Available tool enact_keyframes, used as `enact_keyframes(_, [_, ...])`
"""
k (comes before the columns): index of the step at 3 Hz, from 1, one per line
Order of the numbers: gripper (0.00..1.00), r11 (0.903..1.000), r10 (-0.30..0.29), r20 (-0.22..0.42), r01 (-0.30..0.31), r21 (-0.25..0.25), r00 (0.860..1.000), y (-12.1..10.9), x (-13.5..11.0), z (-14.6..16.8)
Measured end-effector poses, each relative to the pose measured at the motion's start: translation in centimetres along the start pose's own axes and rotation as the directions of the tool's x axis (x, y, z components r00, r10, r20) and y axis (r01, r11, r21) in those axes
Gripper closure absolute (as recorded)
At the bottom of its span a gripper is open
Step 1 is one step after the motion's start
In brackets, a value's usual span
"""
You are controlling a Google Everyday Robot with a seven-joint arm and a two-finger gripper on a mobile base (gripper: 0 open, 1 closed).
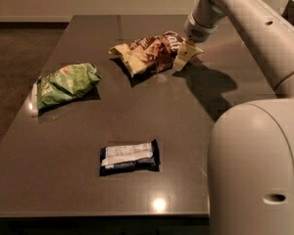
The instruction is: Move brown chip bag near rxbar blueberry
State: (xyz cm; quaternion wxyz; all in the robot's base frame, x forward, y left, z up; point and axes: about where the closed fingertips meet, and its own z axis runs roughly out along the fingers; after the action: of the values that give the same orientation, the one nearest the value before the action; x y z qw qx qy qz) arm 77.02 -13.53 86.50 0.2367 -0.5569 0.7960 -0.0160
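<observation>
The brown chip bag lies crumpled on the far middle of the dark table. My gripper is at the bag's right end, low over the table, with its pale fingers spread open and touching or nearly touching the bag's edge. The rxbar blueberry, navy with a white label, lies flat near the table's front edge, far from the bag.
A green chip bag lies at the left side of the table. My arm's large white body fills the right foreground and hides that part of the table. The floor lies beyond the table's left edge.
</observation>
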Motion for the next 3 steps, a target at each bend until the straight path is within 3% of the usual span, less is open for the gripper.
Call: enact_keyframes(3, [0.84,0.9972,0.041,0.075,-0.036,-0.066,0.996,0.7,0.2,-1.7])
